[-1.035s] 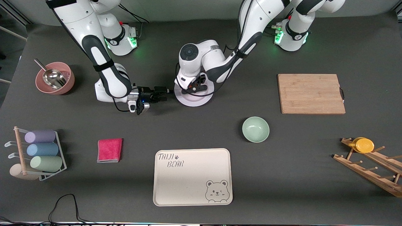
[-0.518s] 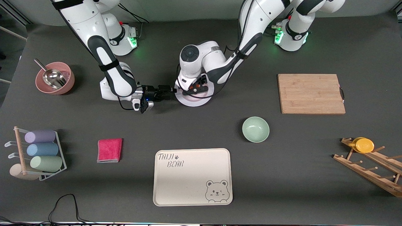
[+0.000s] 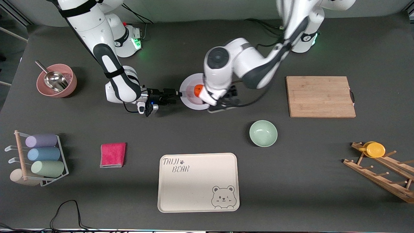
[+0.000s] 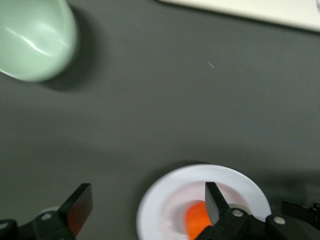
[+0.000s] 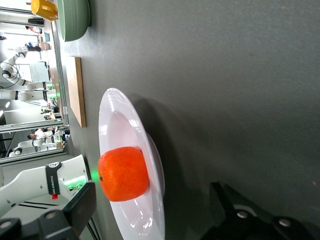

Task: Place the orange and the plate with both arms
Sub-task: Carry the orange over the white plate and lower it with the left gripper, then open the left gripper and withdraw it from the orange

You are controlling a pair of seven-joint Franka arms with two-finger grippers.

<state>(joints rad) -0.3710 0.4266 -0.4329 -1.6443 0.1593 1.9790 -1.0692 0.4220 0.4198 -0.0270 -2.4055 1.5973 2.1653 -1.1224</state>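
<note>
We are reading the scene from the right arm's end of the bench toward the left arm's, taking the plate (image 3: 190, 94) as our landmark

Our right gripper (image 3: 173, 94) is sitting low at the plate's edge on the side toward the right arm's end, pointing straight at it along the bench. In the right wrist view its fingers (image 5: 80, 207) are standing spread, one above the rim and one below it, with the rim (image 5: 157, 220) just entering the gap, so we are judging it released and grasping nothing yet

The plate is lying flat on the bench, farther from the front camera than the bear tray (image 3: 198, 182). The orange (image 3: 198, 89) is resting on the plate, a little toward its left-arm side

Our left gripper (image 3: 223, 100) is hanging over the bench at the plate's left-arm edge, fingers (image 4: 215, 202) apart and empty, the orange showing below them in the left wrist view

The relation that counts: the rim is lying directly ahead of our right gripper, between its fingers, so the right arm is the one placed to pinch the plate. We are judging that any lift must stay level, or the orange could roll
</note>
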